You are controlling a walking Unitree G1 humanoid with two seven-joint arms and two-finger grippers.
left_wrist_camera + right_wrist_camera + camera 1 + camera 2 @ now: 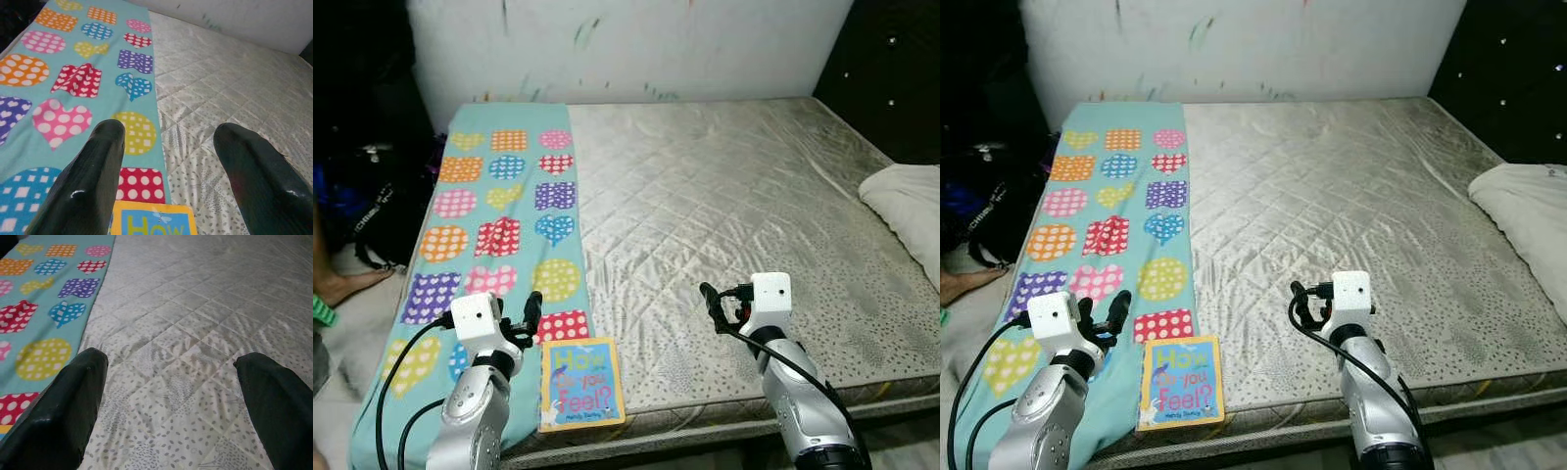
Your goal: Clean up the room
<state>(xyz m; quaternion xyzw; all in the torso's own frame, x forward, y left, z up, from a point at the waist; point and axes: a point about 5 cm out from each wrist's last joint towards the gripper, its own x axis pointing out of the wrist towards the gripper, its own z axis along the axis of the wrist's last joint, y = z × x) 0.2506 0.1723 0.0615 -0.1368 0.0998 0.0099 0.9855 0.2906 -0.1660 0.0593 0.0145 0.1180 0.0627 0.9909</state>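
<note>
Silver quilted fabric covers the wide bed (734,196) in the left eye view, with a turquoise blanket printed with dotted hearts and squares (499,196) laid along its left side. A square blue children's book with a yellow border, titled "How do you feel?" (579,383), lies flat at the bed's near edge, partly on the blanket. The left gripper (527,315) hovers just beside the book's far left corner; the right gripper (717,305) hangs over bare mattress, well apart from it. A white pillow (911,201) sits at the right edge.

The right eye view shows the same layout, and a person's bare foot (962,284) on the floor at the left.

In the left wrist view the jaws stand released, with the book's top edge low between them. To lift it well, I judge the left gripper should drop over that edge and pinch the thin cover, since it lies flat on soft cloth.

In the right wrist view the jaws are spread wide over the quilting, holding nothing.
</note>
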